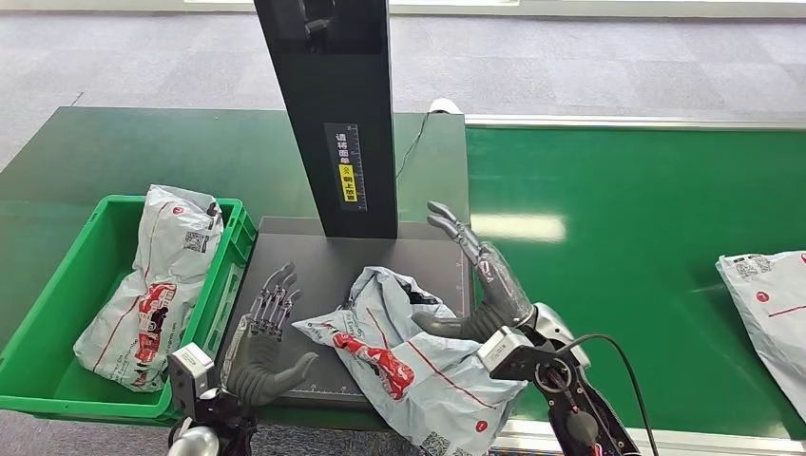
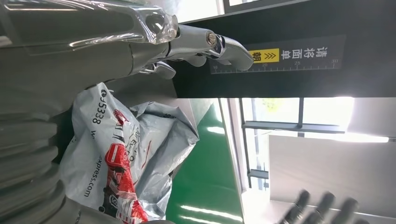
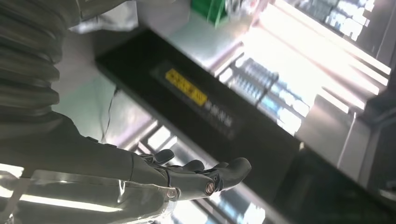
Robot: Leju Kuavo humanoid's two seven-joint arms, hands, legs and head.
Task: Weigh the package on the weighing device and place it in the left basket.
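**Package on scale, both hands open**

Grey package (image 1: 404, 356) lies on the weighing device (image 1: 314, 275), hanging over its front-right edge. Right hand (image 1: 480, 280) is raised above the package's right side, fingers spread; left hand (image 1: 261, 337) is spread empty just beside its left corner. Green basket (image 1: 57, 294) at left holds another bag (image 1: 152, 285).

Setting: parcel-sorting station in a logistics or warehouse-type hall. Evidence: green conveyor belt (image 1: 618, 256) with metal edge rail; dark weighing platform (image 1: 323, 275) with upright black scanner column (image 1: 333, 104) bearing a printed ruler scale and yellow label; green plastic crate (image 1: 57, 313) holding a grey courier bag (image 1: 157, 285); further grey courier bags with red print on platform (image 1: 399, 351) and belt (image 1: 775, 304); grey carpet-tile floor (image 1: 570, 57).
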